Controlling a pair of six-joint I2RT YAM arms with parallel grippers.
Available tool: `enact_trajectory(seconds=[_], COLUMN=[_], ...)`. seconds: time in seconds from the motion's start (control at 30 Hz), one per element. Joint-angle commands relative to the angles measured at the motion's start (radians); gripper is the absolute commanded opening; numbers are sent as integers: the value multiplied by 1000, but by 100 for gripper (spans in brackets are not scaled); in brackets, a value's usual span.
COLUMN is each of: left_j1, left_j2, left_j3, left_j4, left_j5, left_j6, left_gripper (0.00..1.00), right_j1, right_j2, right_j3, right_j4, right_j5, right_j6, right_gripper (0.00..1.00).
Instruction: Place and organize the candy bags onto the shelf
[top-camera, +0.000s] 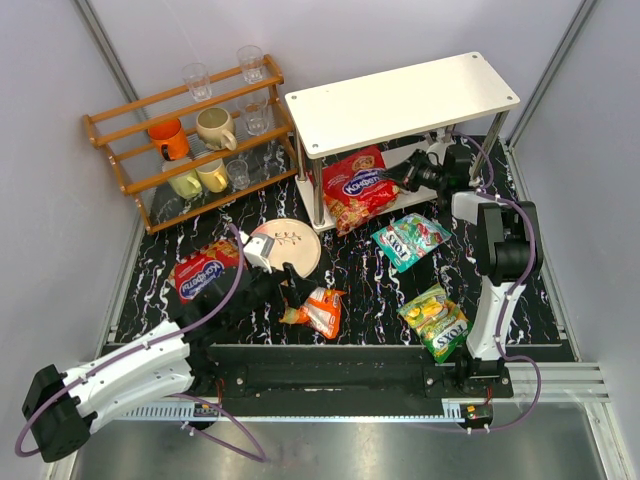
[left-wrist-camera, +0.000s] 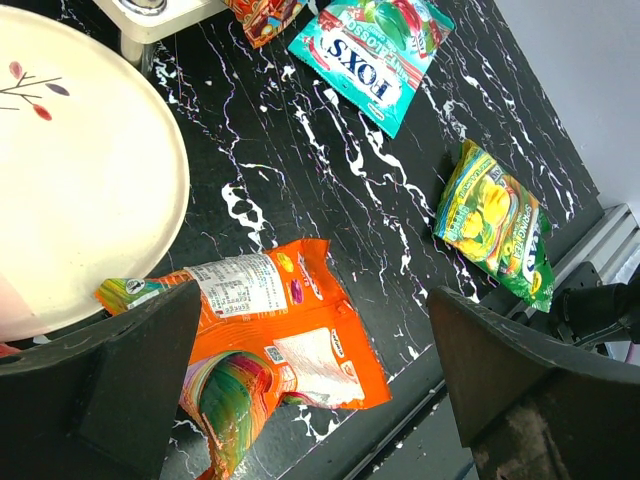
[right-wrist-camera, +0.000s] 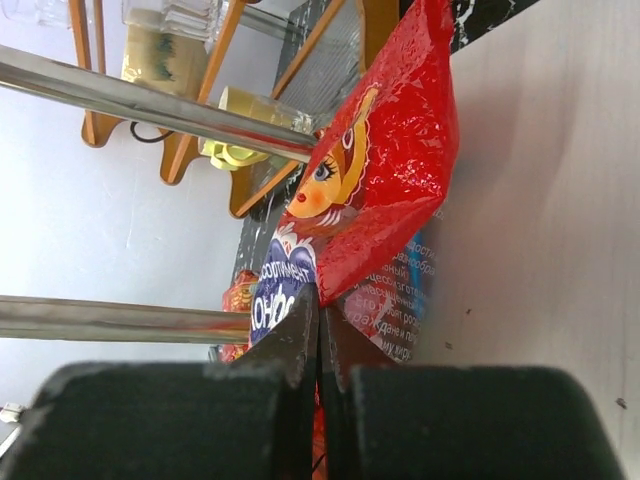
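My right gripper (top-camera: 402, 178) is shut on the edge of a large red candy bag (top-camera: 356, 188). The bag lies partly on the lower tier of the white shelf (top-camera: 400, 98). In the right wrist view the closed gripper (right-wrist-camera: 320, 322) pinches the red bag (right-wrist-camera: 385, 165) against the white tier (right-wrist-camera: 545, 200). My left gripper (top-camera: 283, 283) is open and empty, hovering just above the small orange bag (top-camera: 321, 311). In the left wrist view the orange bag (left-wrist-camera: 275, 335) lies between the spread fingers (left-wrist-camera: 130, 390). The second red bag (top-camera: 203, 271), teal bag (top-camera: 410, 240) and yellow-green bag (top-camera: 437, 320) lie on the table.
A round white plate (top-camera: 293, 246) lies next to my left gripper and shows in the left wrist view (left-wrist-camera: 80, 170). A wooden rack (top-camera: 190, 135) with cups and glasses stands at the back left. Shiny shelf legs (right-wrist-camera: 150, 100) cross the right wrist view.
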Motion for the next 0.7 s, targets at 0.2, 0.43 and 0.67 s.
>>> enact_trajectory(seconds=[0.2,0.43,0.67], left_j1=[-3,-2,-2], left_j2=[-36,-57,-71], left_j3=[-15,-6,26], left_j4=[29,5,-38], left_j5=[-4,-2,2], left_j6=[-9,-12,-6], left_gripper=[99,99,99], right_j1=[1,2,-14], right_j2=[-101,-240,-323], right_j3=[-66,-117,-132], right_j4=[-56,-189,-306], right_j5=[100,198,302], right_j6=[-112,-217,-290], right_gripper=[55,67,73])
